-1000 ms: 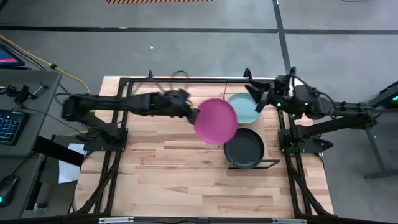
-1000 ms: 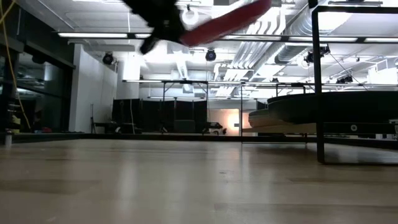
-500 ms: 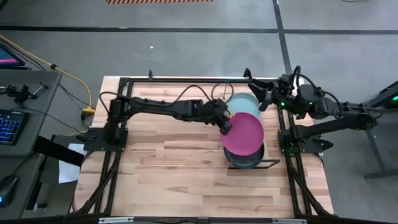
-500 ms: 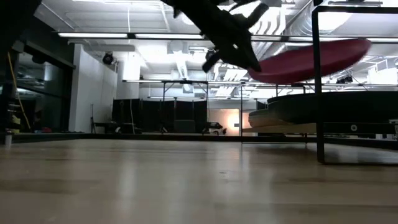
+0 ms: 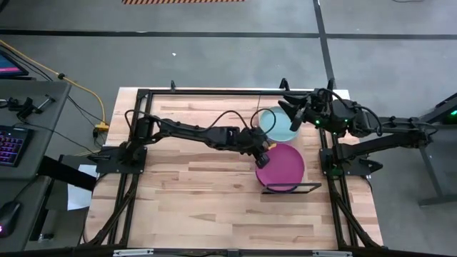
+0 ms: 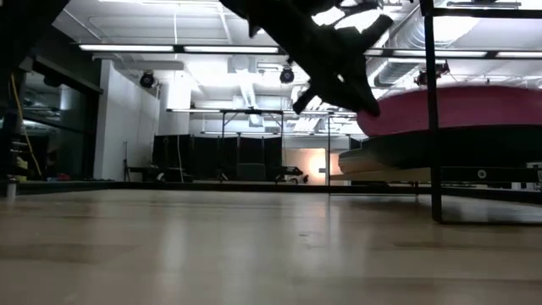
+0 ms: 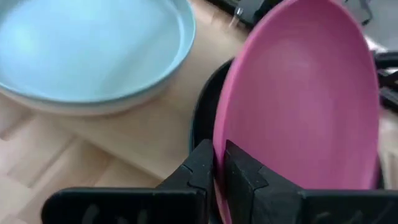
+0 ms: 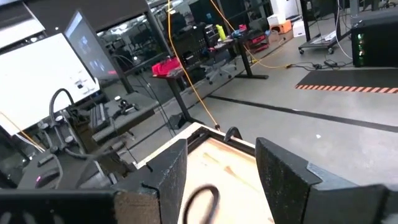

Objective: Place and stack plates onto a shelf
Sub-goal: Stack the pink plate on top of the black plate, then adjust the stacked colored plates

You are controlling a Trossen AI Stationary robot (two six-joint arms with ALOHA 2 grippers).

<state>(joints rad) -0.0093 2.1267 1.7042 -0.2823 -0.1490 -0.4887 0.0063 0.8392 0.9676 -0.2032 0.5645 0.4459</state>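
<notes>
The magenta plate (image 5: 283, 165) lies level over the black plate (image 7: 199, 119) at the shelf's (image 5: 308, 187) near end. In the low view the magenta plate (image 6: 457, 106) sits right on top of the dark one (image 6: 449, 146). My left gripper (image 5: 260, 155) is shut on the magenta plate's left rim. The light teal plate (image 5: 278, 123) rests on a pale plate (image 7: 93, 106) at the shelf's far end. My right gripper (image 5: 291, 114) hangs open just right of the teal plate, touching nothing. Other plates do not show. My left gripper pinches the magenta plate's rim (image 7: 218, 146) on its left side between the two fingers (image 7: 200, 169), one above and one below. The fingers come from the table's left, slanting down. The plate lies about level over the black plate; whether it rests on it I cannot tell.
A dark metal frame (image 5: 143, 93) runs round the wooden tabletop (image 5: 200, 193), with an upright post (image 6: 434, 110) by the shelf. A desk with keyboard (image 5: 11, 143) stands left of the table. The table's left and near parts are bare wood.
My left gripper has carried the magenta plate from above the table's middle toward the right edge and down onto the shelf's near end. The plate, tilted and high a second ago, now lies level over the black plate and covers it.
</notes>
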